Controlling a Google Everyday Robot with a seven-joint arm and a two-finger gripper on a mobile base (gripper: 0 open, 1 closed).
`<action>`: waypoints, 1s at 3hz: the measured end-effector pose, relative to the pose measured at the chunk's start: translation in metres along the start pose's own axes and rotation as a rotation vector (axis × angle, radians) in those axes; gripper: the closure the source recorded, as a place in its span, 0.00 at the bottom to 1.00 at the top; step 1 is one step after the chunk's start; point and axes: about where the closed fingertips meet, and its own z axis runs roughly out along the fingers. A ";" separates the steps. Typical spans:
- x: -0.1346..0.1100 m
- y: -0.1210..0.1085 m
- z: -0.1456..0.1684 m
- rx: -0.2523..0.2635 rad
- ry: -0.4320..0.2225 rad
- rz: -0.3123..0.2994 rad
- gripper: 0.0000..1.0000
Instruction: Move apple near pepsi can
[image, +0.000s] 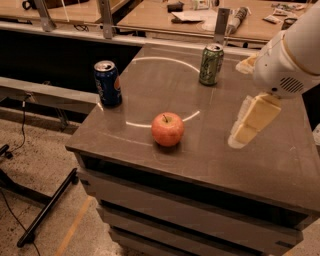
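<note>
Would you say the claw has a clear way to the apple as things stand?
Probably yes: the claw hovers above the table beside the apple, with nothing between them.

Dim warm light, tabletop (280, 165) glare arc, bright hand (241, 136) at right

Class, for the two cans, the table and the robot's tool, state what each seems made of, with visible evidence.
Pepsi can: likely painted metal; glossy blue wall, silver top.
Green can: likely the same; printed green wall, bright rim.
Table: smooth dark top, maybe laminate or stone; it reflects a light ring.
Tool, above the table right of the apple: cream, matte, probably plastic.
</note>
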 end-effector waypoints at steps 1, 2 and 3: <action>-0.028 0.006 0.028 -0.016 -0.150 0.036 0.00; -0.051 0.016 0.046 -0.050 -0.247 0.088 0.00; -0.076 0.024 0.077 -0.087 -0.323 0.099 0.00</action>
